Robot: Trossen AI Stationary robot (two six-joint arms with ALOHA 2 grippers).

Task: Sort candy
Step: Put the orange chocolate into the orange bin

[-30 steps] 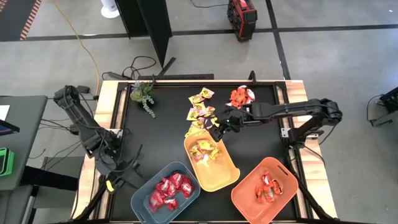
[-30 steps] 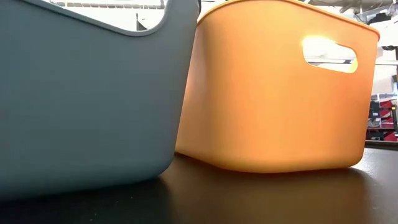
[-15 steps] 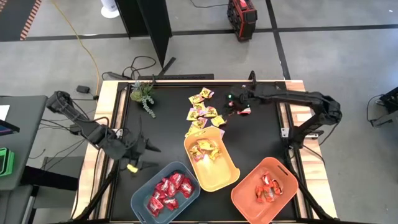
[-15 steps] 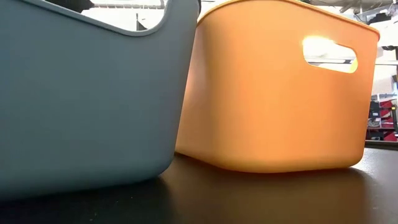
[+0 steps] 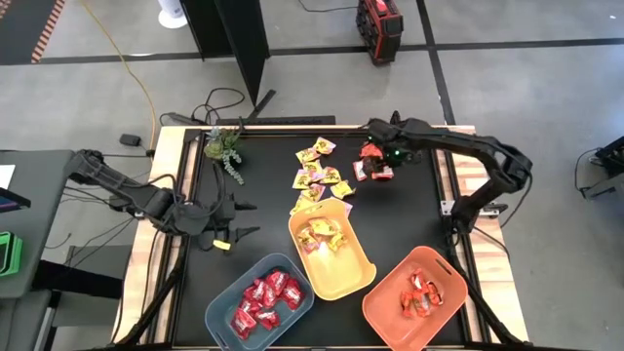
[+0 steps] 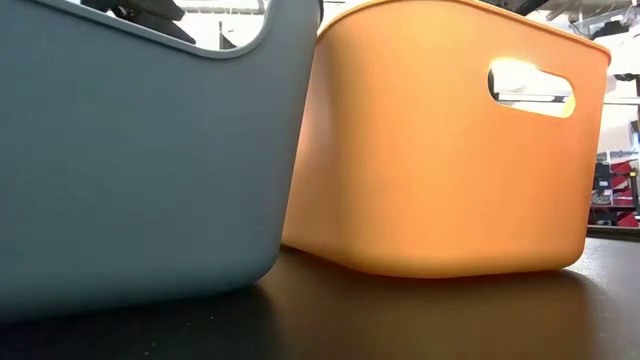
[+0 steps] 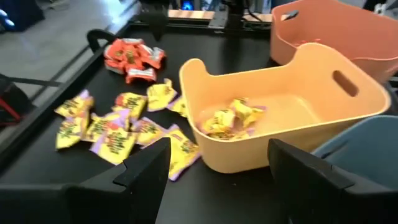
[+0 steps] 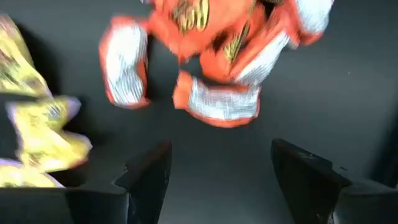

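Note:
Orange-red-and-white candies (image 5: 373, 159) lie piled near the table's far edge, and my right gripper (image 5: 383, 166) hangs open just over them. In its wrist view the pile (image 8: 211, 56) lies just ahead of the open gripper (image 8: 214, 180). Yellow candies with pink marks (image 5: 317, 175) lie loose at the table's middle, and some lie in the yellow bin (image 5: 366, 273). Deep red candies (image 5: 263, 297) fill the blue-grey bin (image 5: 216, 310). My left gripper (image 5: 246, 219) is open, high at the table's left side, pointing right at the yellow bin (image 7: 280, 118).
The orange bin (image 5: 375, 307) with orange-red candies stands at the near right corner. A green plant sprig (image 5: 226, 146) lies at the far left. The low view is filled by the blue-grey bin's wall (image 6: 130, 150) and the yellow bin's wall (image 6: 440, 150). Bare black tabletop lies between my left gripper and the bins.
My right gripper has gone from the yellow bin's far rim toward the table's far edge, and now hangs over the orange-red pile. My left gripper has swung from the near left corner toward the far edge and the middle, turning to point right.

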